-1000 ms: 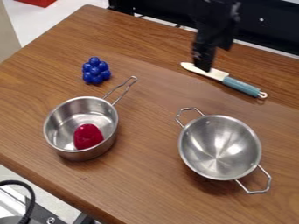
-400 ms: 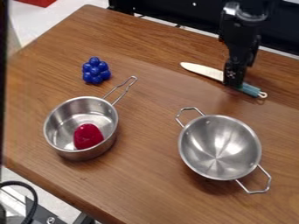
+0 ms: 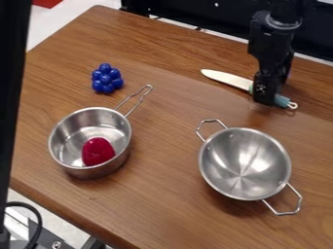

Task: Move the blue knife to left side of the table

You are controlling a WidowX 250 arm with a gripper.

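Saucepan, blue cluster left of knife; bowl nearby

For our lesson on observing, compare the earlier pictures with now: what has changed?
The gripper moved from the knife's blade to its handle, rightward and slightly down in the picture; whether it has taken hold is unclear. A dark shape came in at the left edge. Knife, both pans, blue cluster and red piece stayed put.
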